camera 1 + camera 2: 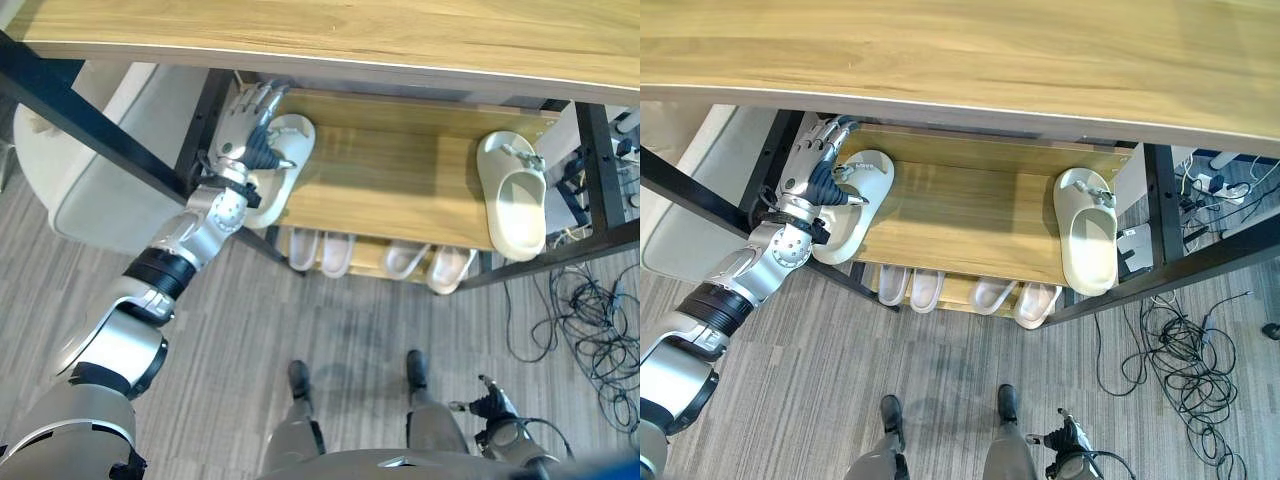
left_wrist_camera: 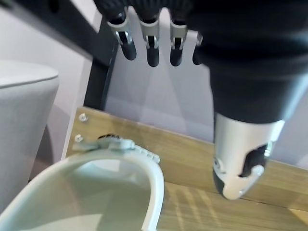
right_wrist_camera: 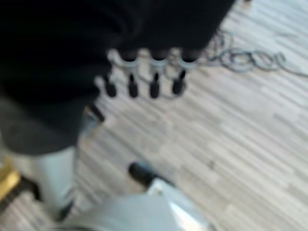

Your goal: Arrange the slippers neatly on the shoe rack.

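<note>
Shoe rack shelf [image 1: 400, 175]: left robot hand [image 1: 245, 125] open above slipper [image 1: 283, 165].

Slippers [image 1: 279, 165] [image 1: 513, 192] at shelf [image 1: 400, 180] ends

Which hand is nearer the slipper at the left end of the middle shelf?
Left. The left hand hovers right over the left slipper, fingers straight. The right hand hangs low by the robot's side above the floor, far from it.

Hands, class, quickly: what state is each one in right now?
Left hand: open, fingers straight, over the left slipper on the shoe rack, thumb not gripping it.
Right hand: open, fingers relaxed, hanging low over the floor, holding nothing.
</note>
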